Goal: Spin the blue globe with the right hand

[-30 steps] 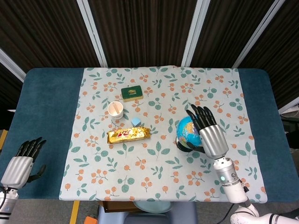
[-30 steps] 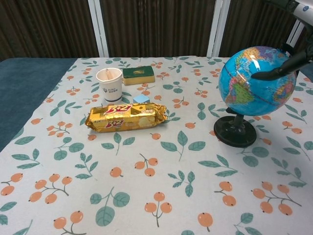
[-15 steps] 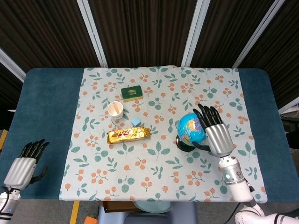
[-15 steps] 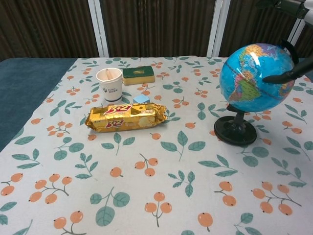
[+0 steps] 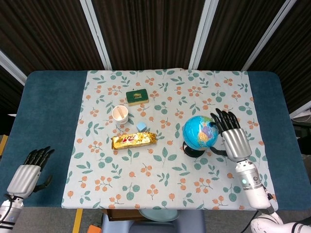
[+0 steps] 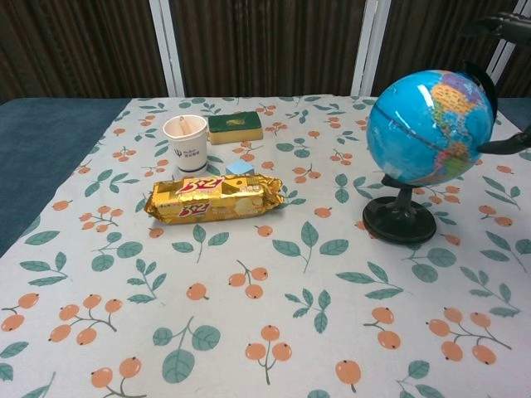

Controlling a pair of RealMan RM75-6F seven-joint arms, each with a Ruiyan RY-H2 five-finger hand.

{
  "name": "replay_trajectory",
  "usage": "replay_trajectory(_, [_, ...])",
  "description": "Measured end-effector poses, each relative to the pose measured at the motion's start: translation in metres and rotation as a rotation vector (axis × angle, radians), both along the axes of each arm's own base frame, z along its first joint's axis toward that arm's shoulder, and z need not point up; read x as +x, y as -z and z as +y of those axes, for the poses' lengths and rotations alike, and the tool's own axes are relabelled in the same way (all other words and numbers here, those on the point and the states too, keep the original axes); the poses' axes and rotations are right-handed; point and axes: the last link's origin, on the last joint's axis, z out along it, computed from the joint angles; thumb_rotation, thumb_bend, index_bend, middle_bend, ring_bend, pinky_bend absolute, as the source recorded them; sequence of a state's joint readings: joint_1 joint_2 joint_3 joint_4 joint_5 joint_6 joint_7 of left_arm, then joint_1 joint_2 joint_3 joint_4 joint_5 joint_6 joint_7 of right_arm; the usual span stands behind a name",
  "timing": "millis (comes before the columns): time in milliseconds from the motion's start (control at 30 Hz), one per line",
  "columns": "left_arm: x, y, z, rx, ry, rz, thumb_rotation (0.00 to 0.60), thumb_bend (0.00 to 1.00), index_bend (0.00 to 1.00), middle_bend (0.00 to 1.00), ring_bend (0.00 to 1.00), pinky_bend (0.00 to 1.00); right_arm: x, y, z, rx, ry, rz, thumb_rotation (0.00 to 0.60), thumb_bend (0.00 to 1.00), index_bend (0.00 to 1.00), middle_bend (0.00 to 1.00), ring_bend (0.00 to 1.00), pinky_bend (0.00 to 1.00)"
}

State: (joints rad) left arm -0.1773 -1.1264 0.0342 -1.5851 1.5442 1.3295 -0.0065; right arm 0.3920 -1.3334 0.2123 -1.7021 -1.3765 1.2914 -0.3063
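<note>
1. Centrally, the blue globe [image 5: 199, 133] stands upright on its dark round base [image 6: 399, 221] on the right-hand part of the floral tablecloth [image 5: 165, 170], well apart from the other objects
2. Its spin axis runs from the base up through the sphere, tilted a little in the black arc that carries it, so any turn has to go sideways around that near-vertical line
3. Just to the globe's right, the right hand [image 5: 232, 138] lies with its fingers [image 5: 222, 118] straight and slightly fanned, holding nothing; in the head view the fingertips sit at the sphere's right edge, and whether they touch it cannot be told
4. In the chest view only dark fingertips show at the right border, beside and above the sphere
5. So the globe lies to the left of that hand, and a sideways brush across the sphere's near right flank looks like what a spin calls for
6. By contrast the left hand [image 5: 28, 172] sits at the table's far left edge on the blue cover, fingers extended, nothing in it, far from the globe
7. Further left on the cloth lie a gold snack packet [image 6: 213, 197], a small blue cube [image 6: 240, 167], a paper cup [image 6: 186, 142] and a green sponge [image 6: 235, 127]
</note>
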Motion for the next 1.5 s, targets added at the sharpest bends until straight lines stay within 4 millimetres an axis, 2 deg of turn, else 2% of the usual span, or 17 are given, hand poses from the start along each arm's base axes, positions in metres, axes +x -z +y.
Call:
replay_trajectory(567, [-0.002,0.001,0.002,-0.002,-0.015,0.012,0.6,0.43,0.01,0.0,0.0,0.04,-0.015,-0.003,-0.015,-0.017,0.043,0.07,0.6,0.12,0.0,0.0,0.0,0.0])
replay_trajectory(733, [-0.003,0.001,0.003,0.003,-0.022,0.014,0.6,0.43,0.01,0.0,0.0,0.05,-0.025,-0.004,-0.02,-0.026,0.075,0.096,0.6,0.12,0.0,0.0,0.0,0.0])
replay_trajectory(900, [-0.004,0.001,0.003,0.005,-0.024,0.014,0.6,0.43,0.01,0.0,0.0,0.05,-0.026,-0.013,-0.01,-0.021,0.051,0.093,0.6,0.12,0.0,0.0,0.0,0.0])
replay_trajectory(1067, [-0.004,0.001,0.004,0.006,-0.028,0.011,0.6,0.43,0.01,0.0,0.0,0.05,-0.032,-0.029,0.017,-0.008,0.02,0.117,0.6,0.12,0.0,0.0,0.0,0.0])
replay_trajectory(1167, [-0.004,0.002,0.004,0.002,-0.028,0.01,0.6,0.43,0.01,0.0,0.0,0.05,-0.026,-0.031,0.032,0.024,-0.022,0.097,0.6,0.12,0.0,0.0,0.0,0.0])
replay_trajectory(1267, [-0.003,0.003,0.004,-0.005,-0.024,0.01,0.6,0.43,0.01,0.0,0.0,0.05,-0.012,-0.031,0.04,0.034,-0.078,0.068,0.6,0.12,0.0,0.0,0.0,0.0])
replay_trajectory(1500, [-0.002,0.001,0.002,0.002,-0.017,0.007,0.6,0.43,0.01,0.0,0.0,0.05,0.02,-0.02,0.025,0.03,-0.127,0.031,0.6,0.12,0.0,0.0,0.0,0.0])
